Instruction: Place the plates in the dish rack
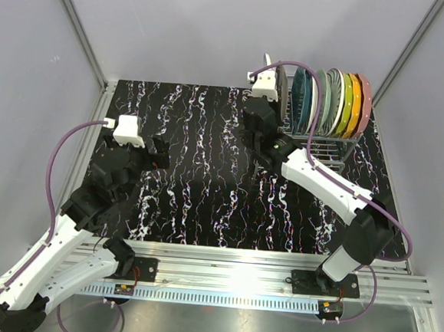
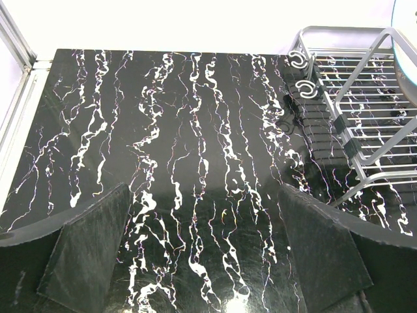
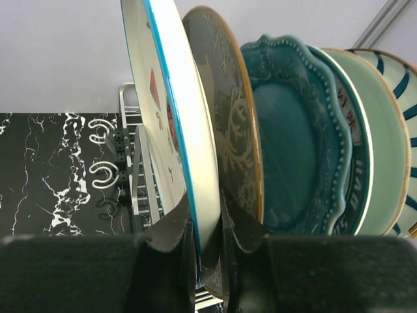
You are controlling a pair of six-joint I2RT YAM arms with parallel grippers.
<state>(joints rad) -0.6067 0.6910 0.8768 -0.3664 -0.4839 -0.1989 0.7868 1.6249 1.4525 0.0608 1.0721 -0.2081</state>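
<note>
Two arms are on the sheet, and only one is working.

Right gripper: clenched on the lower rim of a white plate with a blue edge, one finger on each face. We judge the rim pinch is chosen so the plate hangs upright and can go edge-first into a slot. The fingers hide its foot, so we cannot tell whether it already sits in the wires.

Dish rack: chrome wire, at the far right corner of the table. On edge in it, outward from the held plate:
- dark grey-brown plate, just beside the white one
- teal scalloped plate
- pale green plate
- striped plate
- yellow-green plate
- orange plate
- pink plate at the far end

No other plate shows outside the rack, so we judge loading nearly done.

Left gripper: released, fingers spread with nothing between them, over the table and well apart from the rack. We judge it parked out of the right arm's path.

Edges and room: only a narrow gap separates the white plate from the dark one, so any tilt risks a knock. The rack's end frame lies close on the other side. Open table lies to the left, which we judge the clean way out.
</note>
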